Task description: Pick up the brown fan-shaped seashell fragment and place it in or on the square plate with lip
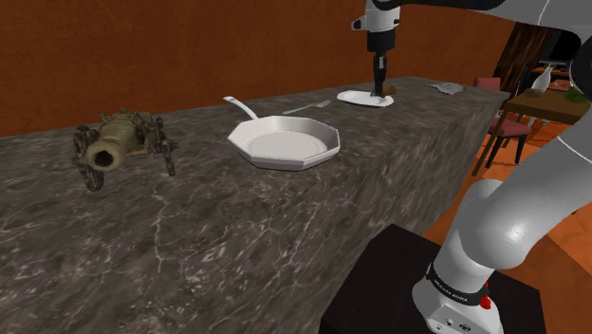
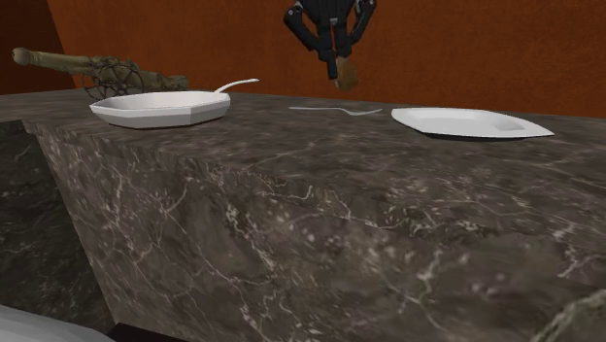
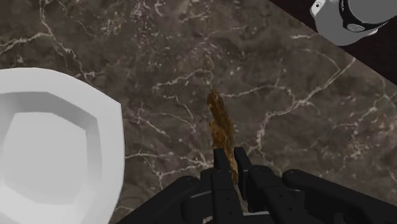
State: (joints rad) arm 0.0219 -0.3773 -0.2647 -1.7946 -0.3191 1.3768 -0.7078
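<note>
My black gripper (image 2: 339, 64) hangs above the marble counter, shut on the brown fan-shaped shell fragment (image 2: 347, 76), which sticks out below the fingertips. Seen along the hand, the shell (image 3: 221, 127) stands edge-on between the fingers (image 3: 254, 181), over bare marble beside the white square plate with lip (image 3: 57, 146). In the second exterior view the plate (image 2: 471, 121) lies flat on the counter to the right of the shell. From the shoulder camera the gripper (image 1: 380, 83) and the shell (image 1: 383, 90) line up just above the plate (image 1: 366, 98).
A white octagonal pan with a handle (image 1: 285, 142) sits mid-counter, and a fork (image 1: 308, 106) lies between it and the plate. A brownish cannon model (image 1: 119, 142) stands at the shoulder view's left. Chairs and a table (image 1: 531, 104) stand beyond the counter's end.
</note>
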